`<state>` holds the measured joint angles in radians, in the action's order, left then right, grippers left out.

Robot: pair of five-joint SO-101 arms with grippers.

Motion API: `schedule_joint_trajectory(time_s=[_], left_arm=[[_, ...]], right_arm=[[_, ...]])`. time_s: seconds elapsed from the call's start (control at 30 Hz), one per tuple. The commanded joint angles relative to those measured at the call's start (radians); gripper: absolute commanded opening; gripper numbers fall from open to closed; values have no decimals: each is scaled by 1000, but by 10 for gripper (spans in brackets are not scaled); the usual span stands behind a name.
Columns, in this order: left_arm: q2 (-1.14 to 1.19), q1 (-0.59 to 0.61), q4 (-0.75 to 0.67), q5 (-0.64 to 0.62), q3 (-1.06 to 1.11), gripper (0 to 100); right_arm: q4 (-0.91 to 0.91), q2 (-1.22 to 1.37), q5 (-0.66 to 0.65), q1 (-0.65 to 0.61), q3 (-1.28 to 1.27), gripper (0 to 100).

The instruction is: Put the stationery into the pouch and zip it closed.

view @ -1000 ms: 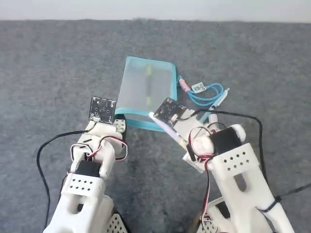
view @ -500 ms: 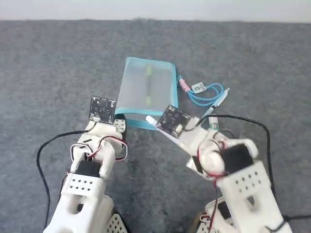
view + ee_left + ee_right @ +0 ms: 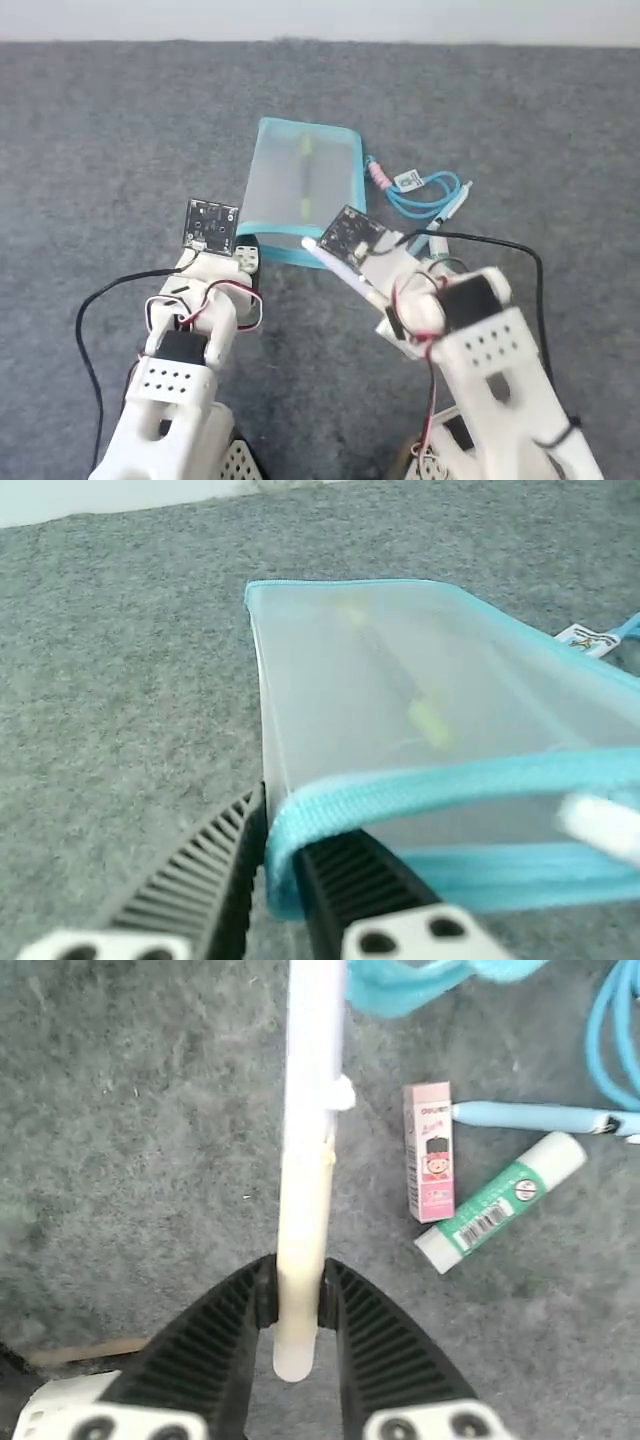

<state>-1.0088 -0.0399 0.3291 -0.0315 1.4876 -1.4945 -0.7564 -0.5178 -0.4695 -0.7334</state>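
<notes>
Surrounding things: we see a blue cord at 3 o'clock of the pouch. A pink box lies just beside a green-white glue stick, with a blue pen near them, all on the fuzzy grey table.
Blocking: a camera board covers the pouch's 5 o'clock corner.
Pouch: flat, translucent, teal fabric trim, at 12 o'clock of both arms. We make out a yellow-green pen inside.
Left gripper: clenched on the teal rim at the pouch's 7 o'clock corner.
Right gripper: grasping a white pen with a smooth round barrel, tip at the pouch's 6 o'clock edge.
</notes>
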Motion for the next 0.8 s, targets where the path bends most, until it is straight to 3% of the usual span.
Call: schedule_joint_trajectory(time_s=[0.0, 0.13, 0.33, 0.63, 0.77], left_arm=[[-2, -3, -14, -8, -27, 12], [-2, -3, -15, -8, -24, 12], [-2, -3, -12, -8, -21, 12], [-2, -3, -12, -8, -21, 12], [-2, -3, -12, -8, -21, 12]], right_arm=[[30, 39, 17, -1, 8, 6], [42, 45, 26, -1, 14, 7], [140, 67, 207, -1, 58, 7], [64, 440, 307, -1, 428, 7], [48, 593, 419, -1, 632, 8]])
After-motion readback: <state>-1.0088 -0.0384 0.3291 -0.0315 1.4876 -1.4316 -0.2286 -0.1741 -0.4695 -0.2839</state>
